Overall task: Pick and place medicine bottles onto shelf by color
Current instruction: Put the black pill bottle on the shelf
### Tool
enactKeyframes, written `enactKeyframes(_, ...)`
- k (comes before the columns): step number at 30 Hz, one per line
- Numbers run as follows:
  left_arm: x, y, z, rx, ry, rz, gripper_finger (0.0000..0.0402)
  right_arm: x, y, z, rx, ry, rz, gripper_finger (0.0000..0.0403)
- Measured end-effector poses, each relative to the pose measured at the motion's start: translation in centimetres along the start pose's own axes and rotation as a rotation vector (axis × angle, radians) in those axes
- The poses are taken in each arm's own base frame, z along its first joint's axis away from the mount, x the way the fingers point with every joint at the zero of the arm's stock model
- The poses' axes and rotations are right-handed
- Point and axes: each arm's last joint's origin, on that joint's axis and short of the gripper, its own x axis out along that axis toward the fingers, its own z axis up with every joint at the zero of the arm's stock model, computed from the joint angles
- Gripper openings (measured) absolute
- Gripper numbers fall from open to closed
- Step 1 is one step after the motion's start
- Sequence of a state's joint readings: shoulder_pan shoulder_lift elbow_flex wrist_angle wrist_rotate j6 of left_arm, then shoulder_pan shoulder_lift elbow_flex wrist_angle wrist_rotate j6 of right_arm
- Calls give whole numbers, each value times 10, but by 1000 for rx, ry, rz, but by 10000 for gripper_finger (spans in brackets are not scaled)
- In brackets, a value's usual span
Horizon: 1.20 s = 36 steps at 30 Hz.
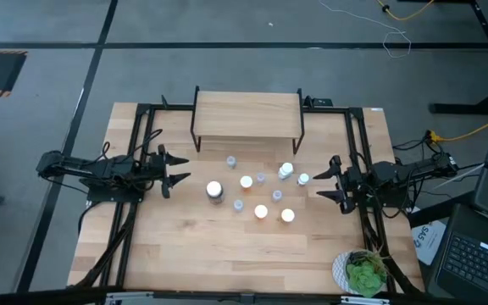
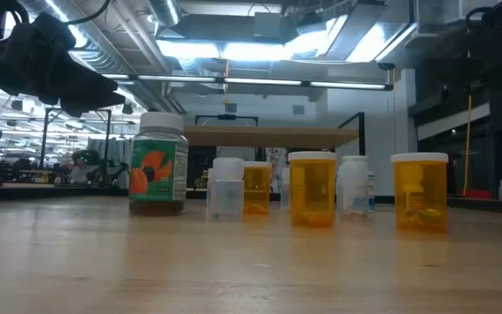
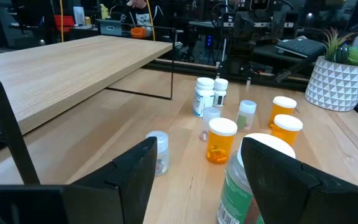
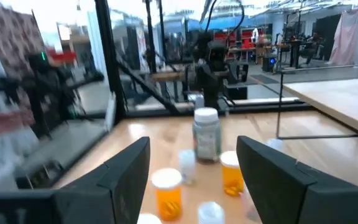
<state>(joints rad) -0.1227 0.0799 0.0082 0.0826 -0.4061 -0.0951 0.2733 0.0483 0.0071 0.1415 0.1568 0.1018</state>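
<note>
floor: grey concrete [image 1: 227, 25] | ceiling: bright strip lights [image 2: 260, 48], ducts | laptop [image 1: 481, 254] beside table

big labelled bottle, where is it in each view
High: big bottle, left end of the cluster, nearest the left hand.
Low: left of the row.
Left wrist: close, behind the far finger.
Right wrist: middle, farthest back.
Shared landmark: the shelf.

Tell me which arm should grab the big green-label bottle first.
Probably left. The green-label bottle stands on the cluster's left edge, nearest the open left gripper, and shows just past its fingers in the left wrist view. The right gripper, also open, has other bottles in between.
</note>
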Motion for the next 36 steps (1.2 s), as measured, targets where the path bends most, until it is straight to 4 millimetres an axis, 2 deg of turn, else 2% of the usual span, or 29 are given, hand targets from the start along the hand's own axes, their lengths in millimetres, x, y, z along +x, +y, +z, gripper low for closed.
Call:
enactKeyframes(4,0,0,0,0,0,0,229,-1,1,10,173,-102,23,243)
enactKeyframes(7,0,0,0,5,0,0,229,-2,4,21,316,-196,112,243)
enactKeyframes(11,0,0,0,124,0,0,229,-7,8,44,282,-339,225,243)
enactKeyframes(14,0,0,0,181,0,0,229,-5,10,66,237,-320,217,243)
enactKeyframes(21,0,0,0,219,0,0,229,17,14,116,212,26,-35,243)
enactKeyframes(26,0,0,0,208,0,0,229,33,15,141,211,345,-253,243)
enactKeyframes(31,0,0,0,206,0,0,229,49,15,138,236,631,-466,243)
enactKeyframes(36,0,0,0,205,0,0,229,69,11,111,334,817,-612,243)
